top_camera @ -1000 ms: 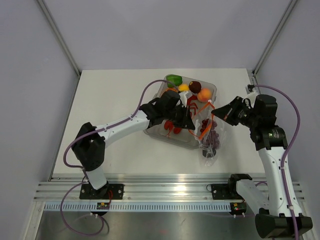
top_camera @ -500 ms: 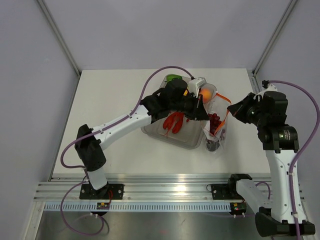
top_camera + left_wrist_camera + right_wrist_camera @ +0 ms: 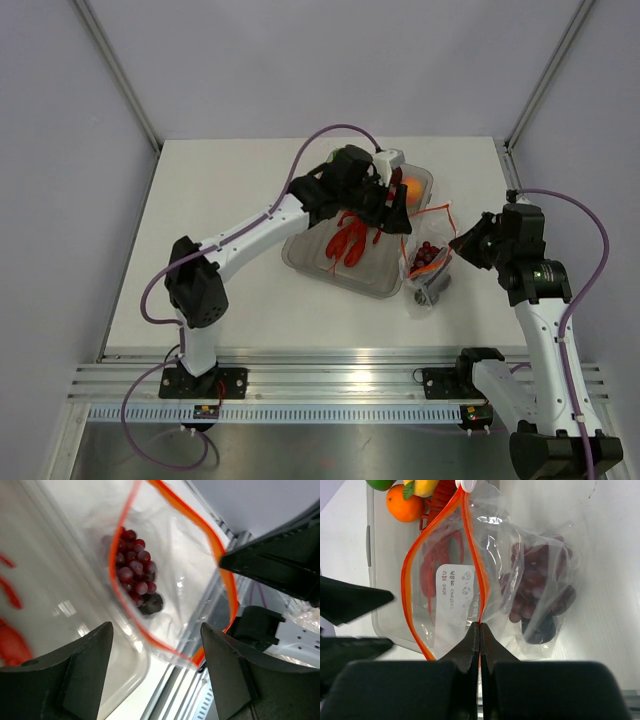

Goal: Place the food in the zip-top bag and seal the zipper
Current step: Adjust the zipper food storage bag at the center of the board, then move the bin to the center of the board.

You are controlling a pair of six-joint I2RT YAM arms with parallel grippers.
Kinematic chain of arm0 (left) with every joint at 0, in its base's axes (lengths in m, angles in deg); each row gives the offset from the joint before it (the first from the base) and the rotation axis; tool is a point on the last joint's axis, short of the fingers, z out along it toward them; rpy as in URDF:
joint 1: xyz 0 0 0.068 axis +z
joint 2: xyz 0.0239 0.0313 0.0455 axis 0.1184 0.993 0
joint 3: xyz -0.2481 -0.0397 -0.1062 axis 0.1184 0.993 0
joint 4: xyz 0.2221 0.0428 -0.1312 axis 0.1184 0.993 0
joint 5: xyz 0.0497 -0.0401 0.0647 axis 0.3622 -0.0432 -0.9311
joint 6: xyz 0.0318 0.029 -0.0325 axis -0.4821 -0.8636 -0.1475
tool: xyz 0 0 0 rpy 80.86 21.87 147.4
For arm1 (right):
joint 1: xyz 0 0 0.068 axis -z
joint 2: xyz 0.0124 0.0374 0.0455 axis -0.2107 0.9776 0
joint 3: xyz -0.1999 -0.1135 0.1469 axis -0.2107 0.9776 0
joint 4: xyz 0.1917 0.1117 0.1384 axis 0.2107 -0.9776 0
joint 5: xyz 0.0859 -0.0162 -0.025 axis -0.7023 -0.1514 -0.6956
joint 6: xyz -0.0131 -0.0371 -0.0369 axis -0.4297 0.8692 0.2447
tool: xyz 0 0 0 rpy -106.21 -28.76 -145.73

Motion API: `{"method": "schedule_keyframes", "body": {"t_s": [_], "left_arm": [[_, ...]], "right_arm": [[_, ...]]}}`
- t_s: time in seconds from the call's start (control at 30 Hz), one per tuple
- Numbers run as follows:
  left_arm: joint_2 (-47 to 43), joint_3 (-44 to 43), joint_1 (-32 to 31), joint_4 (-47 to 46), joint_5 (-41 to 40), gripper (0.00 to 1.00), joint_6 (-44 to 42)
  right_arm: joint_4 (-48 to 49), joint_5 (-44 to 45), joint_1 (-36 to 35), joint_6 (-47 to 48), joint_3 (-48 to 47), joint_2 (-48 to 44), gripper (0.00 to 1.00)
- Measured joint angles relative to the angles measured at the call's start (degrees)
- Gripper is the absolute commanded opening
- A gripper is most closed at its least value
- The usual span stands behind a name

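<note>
The zip-top bag (image 3: pixel 428 268) stands by the tray's right side with its mouth open. Purple grapes (image 3: pixel 131 565) and a dark plum (image 3: pixel 151 603) lie at its bottom. My right gripper (image 3: pixel 479 624) is shut on the red-orange zipper (image 3: pixel 470 540) and holds that edge up; from above, the right gripper (image 3: pixel 458 243) is at the bag's right. My left gripper (image 3: pixel 157 645) hovers open above the bag mouth with nothing between its fingers; in the top view the left gripper (image 3: pixel 398 218) hangs over the tray's right end. A red lobster (image 3: pixel 348 238) lies in the tray.
The clear-grey tray (image 3: pixel 340 275) holds an orange (image 3: pixel 405 507), a yellow fruit (image 3: pixel 425 486) and a green piece (image 3: pixel 380 484) at its far end. The left arm hides part of it from above. The table's front rail (image 3: pixel 330 370) runs on the near side of the bag.
My left gripper has risen a little by the bag mouth and its jaws have opened. My right gripper shifted a little, still pinching the zipper.
</note>
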State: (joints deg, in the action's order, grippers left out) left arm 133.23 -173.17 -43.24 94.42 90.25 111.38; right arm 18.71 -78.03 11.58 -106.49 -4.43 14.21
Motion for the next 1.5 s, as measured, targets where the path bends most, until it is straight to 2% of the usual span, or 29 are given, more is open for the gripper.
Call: {"method": "schedule_keyframes", "body": {"t_s": [0.07,0.17,0.3,0.43,0.57,0.67,0.7,0.73,0.83,1.0,1.17,1.27,1.3,1.37,1.43,1.5], "left_arm": [[-1.53,1.31,3.3,0.66,-0.48,0.87,-0.94],[-3.61,1.9,10.45,2.97,-4.61,0.98,-2.75],[-3.52,0.7,18.53,9.27,-15.04,0.99,-5.2],[1.77,-3.15,21.99,15.04,-21.99,0.97,-7.8],[8.94,-3.45,22.18,16.94,-25.59,0.89,-9.81],[13.51,-2.8,22.23,17.27,-26.01,0.8,-10.47],[14.62,-2.58,22.27,17.62,-26.12,0.75,-10.6],[15.45,-2.38,22.4,17.79,-26.38,0.64,-10.71],[16.17,-1.75,23.02,18.99,-27.63,0.49,-10.84],[14.23,1.73,24.02,17.7,-29.46,0.31,-10.88],[10.75,5.95,25.75,18.01,-31.54,0.28,-10.32],[8.39,9.4,27.32,17.64,-32.72,0.32,-9.11],[7.39,10.88,28.0,17.49,-33.14,0.52,-8.63],[5.51,13.33,29.64,17.49,-34.36,0.74,-7.72],[3.58,15.1,31.23,17.46,-35.26,0.88,-6.97],[1.38,15.82,32.74,17.59,-35.91,0.89,-6.21]], "right_arm": [[0.31,0.59,0.0,-0.09,0.7,-0.15,0.0],[1.2,0.94,0.0,-0.13,0.74,-0.33,0.0],[1.95,0.85,0.0,-0.13,0.74,-0.44,0.0],[2.34,0.39,0.0,-0.24,0.74,-0.42,0.0],[2.51,-0.35,0.0,-0.39,0.72,-0.37,0.0],[2.49,-0.7,0.0,-0.39,0.46,-0.35,0.0],[2.51,-0.7,0.0,-0.39,0.35,-0.35,0.0],[2.49,-0.72,0.0,-0.39,0.22,-0.35,0.0],[2.51,-0.72,0.0,-0.37,0.04,-0.35,0.0],[2.56,-0.94,0.0,-0.37,0.04,-0.09,0.0],[2.93,-2.47,0.0,-0.33,0.02,1.44,0.0],[3.1,-3.26,0.0,-0.13,-0.04,2.4,0.0],[3.17,-3.56,0.0,-0.04,-0.15,2.75,0.0],[3.34,-3.82,0.0,0.13,-0.35,3.3,0.0],[3.69,-4.33,0.0,0.24,-0.48,3.69,0.0],[3.87,-5.2,0.0,0.26,-0.5,3.89,0.0]]}}
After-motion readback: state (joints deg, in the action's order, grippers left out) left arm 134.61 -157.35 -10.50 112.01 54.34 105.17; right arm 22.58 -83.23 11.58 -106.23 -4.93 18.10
